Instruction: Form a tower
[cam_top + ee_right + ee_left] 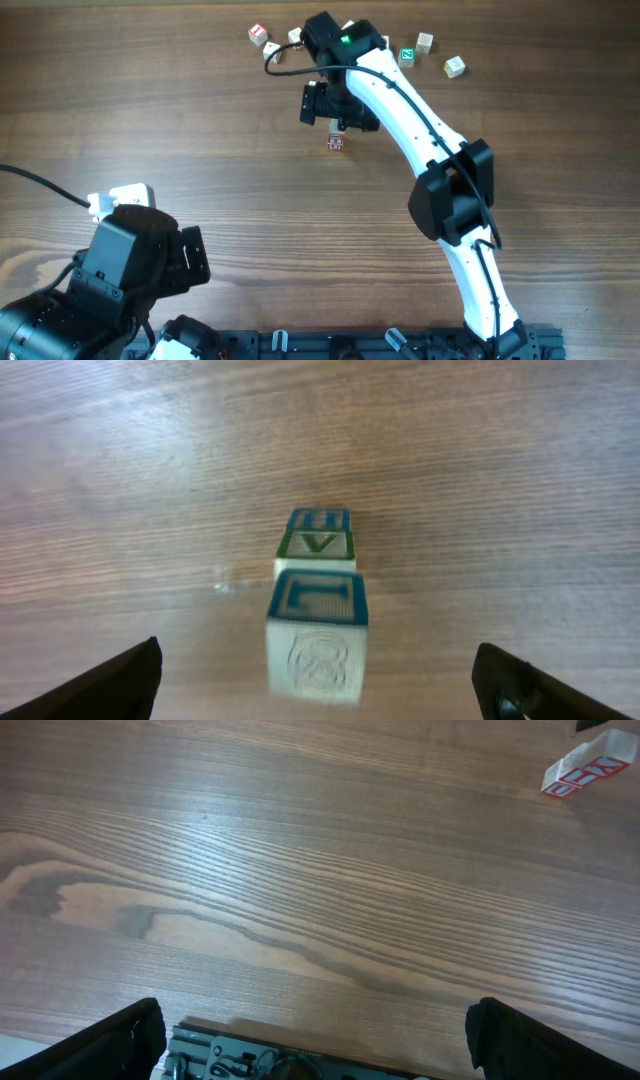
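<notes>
The right gripper (330, 112) hovered with jaws spread wide, clear of the cube tower (336, 143) at its six o'clock. The left gripper (315, 1025), also spread, sat at the table's (200, 150) seven o'clock.

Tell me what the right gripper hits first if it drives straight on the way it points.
The right gripper, jaws open, would first meet the blue-marked cube centred between them, apparently topping the tower; how near it is stays unclear.
</notes>
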`<state>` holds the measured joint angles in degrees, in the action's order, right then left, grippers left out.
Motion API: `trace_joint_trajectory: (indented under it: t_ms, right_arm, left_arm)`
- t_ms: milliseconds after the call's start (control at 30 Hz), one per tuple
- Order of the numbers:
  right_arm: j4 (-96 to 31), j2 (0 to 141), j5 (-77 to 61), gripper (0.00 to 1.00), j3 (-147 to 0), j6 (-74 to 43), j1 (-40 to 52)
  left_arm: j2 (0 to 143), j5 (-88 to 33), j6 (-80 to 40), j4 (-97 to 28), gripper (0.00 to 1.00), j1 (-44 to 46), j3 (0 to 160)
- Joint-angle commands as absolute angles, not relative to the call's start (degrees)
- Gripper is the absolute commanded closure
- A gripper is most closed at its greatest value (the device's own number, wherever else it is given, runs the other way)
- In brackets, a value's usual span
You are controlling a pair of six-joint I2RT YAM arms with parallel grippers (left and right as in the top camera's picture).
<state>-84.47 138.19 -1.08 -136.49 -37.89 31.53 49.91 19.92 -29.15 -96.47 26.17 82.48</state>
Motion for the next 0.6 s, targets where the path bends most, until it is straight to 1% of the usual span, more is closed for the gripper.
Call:
trace_joint_trajectory:
  t_ms: [0, 67, 133, 267, 567]
  right_arm:
    - [-88.25, 136.59, 0.51, 0.01, -144.18, -38.96, 31.57]
    - [-90.02, 136.62, 2.66, 0.01, -144.40, -38.98, 31.86]
    - [-90.02, 136.62, 3.01, 0.04, -143.17, -39.46, 31.99]
    - [-89.41, 136.73, 4.32, 0.16, -142.78, -40.64, 32.21]
    - [-87.72, 140.27, 3.05, 0.16, -140.00, -40.66, 32.73]
  left_arm:
    - [49.76, 20.86, -28.27, -96.49, 0.00, 25.87, 82.52]
    - [49.76, 20.86, -28.27, -96.49, 0.00, 25.87, 82.52]
    - [49.76, 20.86, -28.27, -96.49, 0.00, 25.87, 82.52]
    - [49.76, 20.86, -28.25, -96.49, 0.00, 25.87, 82.52]
    - [49.76, 20.86, -28.27, -96.49, 0.00, 25.87, 82.52]
